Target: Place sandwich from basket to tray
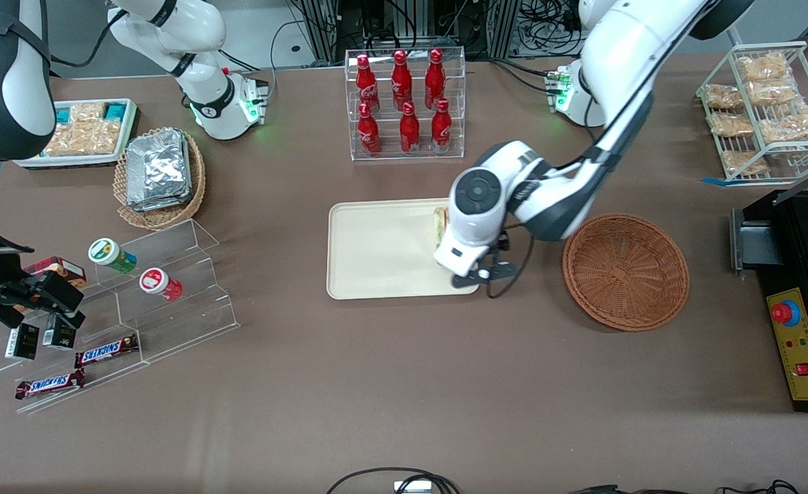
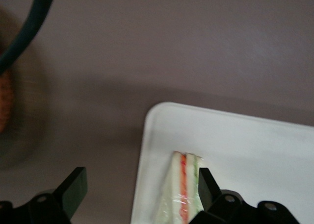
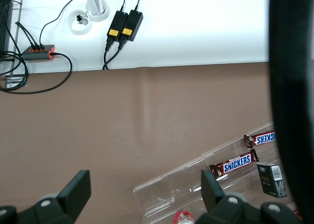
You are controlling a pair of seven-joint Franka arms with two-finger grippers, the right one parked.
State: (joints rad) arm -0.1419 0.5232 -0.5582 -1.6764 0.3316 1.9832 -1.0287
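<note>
The sandwich (image 1: 439, 226) (image 2: 184, 197), a wrapped wedge with red and green layers, lies on the cream tray (image 1: 376, 250) (image 2: 245, 140) near the tray's edge toward the working arm's end. My left gripper (image 2: 140, 187) hangs well above it, open. One finger (image 2: 206, 185) stands close beside the sandwich and the other finger (image 2: 73, 185) is out over the brown table. In the front view the wrist (image 1: 472, 226) covers most of the sandwich and the fingers. The reddish-brown basket (image 1: 625, 271) stands beside the tray, with nothing in it.
A clear rack of red bottles (image 1: 404, 103) stands farther from the front camera than the tray. A tan basket of foil packets (image 1: 160, 175) and acrylic steps with snacks (image 1: 150, 295) lie toward the parked arm's end. A black machine (image 1: 798, 288) and wire shelf (image 1: 764, 110) lie toward the working arm's end.
</note>
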